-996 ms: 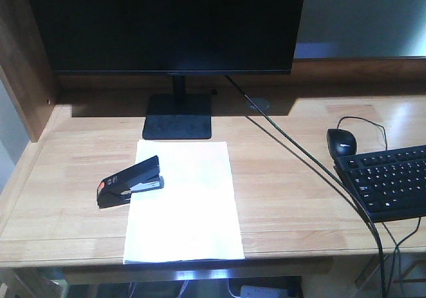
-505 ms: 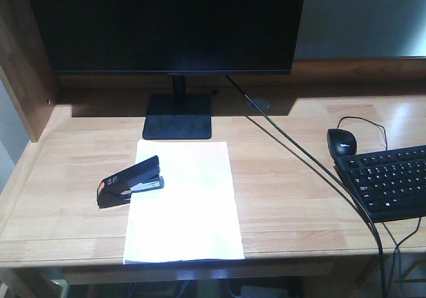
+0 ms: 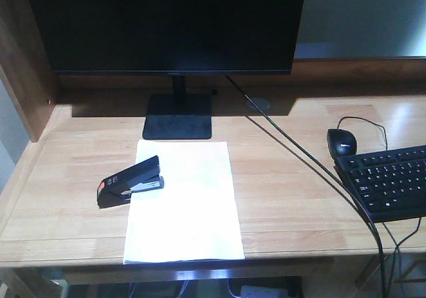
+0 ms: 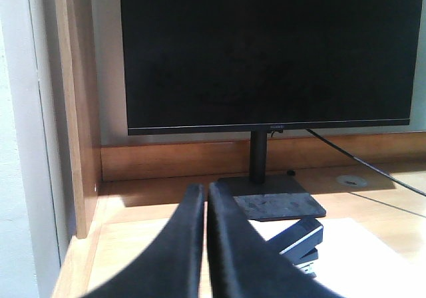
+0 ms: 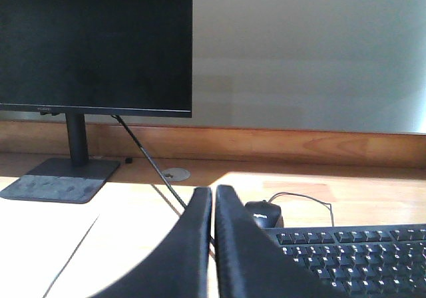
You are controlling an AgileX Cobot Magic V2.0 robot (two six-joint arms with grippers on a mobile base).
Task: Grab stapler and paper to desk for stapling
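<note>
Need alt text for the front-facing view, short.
A black stapler with an orange-red rear lies with its front end on the left side of a white sheet of paper on a light-wood desk. Behind them stands a dark monitor; a mouse and keyboard sit at right.

My front camera looks down over the desk (image 3: 279, 198) from its near edge, toward the monitor (image 3: 166, 25). My left wrist view sits low, left of that screen, facing it past the left gripper (image 4: 205, 198). My right wrist view sits low beyond the right gripper (image 5: 213, 201), sharing the monitor and keyboard (image 5: 346, 258).
</note>
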